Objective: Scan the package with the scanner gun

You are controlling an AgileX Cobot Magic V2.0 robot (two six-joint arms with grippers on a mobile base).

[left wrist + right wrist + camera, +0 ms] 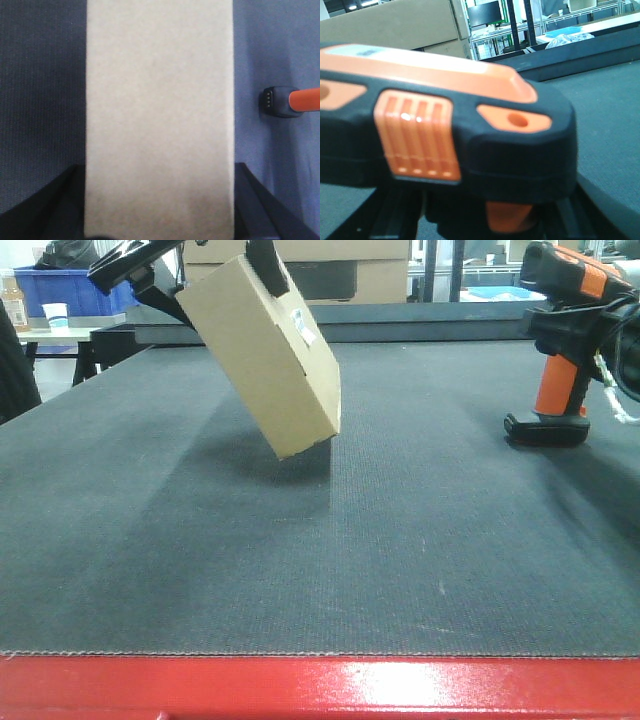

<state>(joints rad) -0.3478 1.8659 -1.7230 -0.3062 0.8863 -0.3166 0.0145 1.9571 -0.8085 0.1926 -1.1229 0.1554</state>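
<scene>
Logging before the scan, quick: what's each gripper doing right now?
Left gripper: closed on the small tan cardboard box, lifted and tilted.
Right gripper: closed on the orange-and-black pistol-shaped scanner gun.

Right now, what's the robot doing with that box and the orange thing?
The left fingers hold the package tilted over the dark mat, with its white sticker on the side toward the scanner gun. The right fingers grip the scanner gun, which is upright with its base down by the mat. The two are well apart, so the scan does not look done yet.
</scene>
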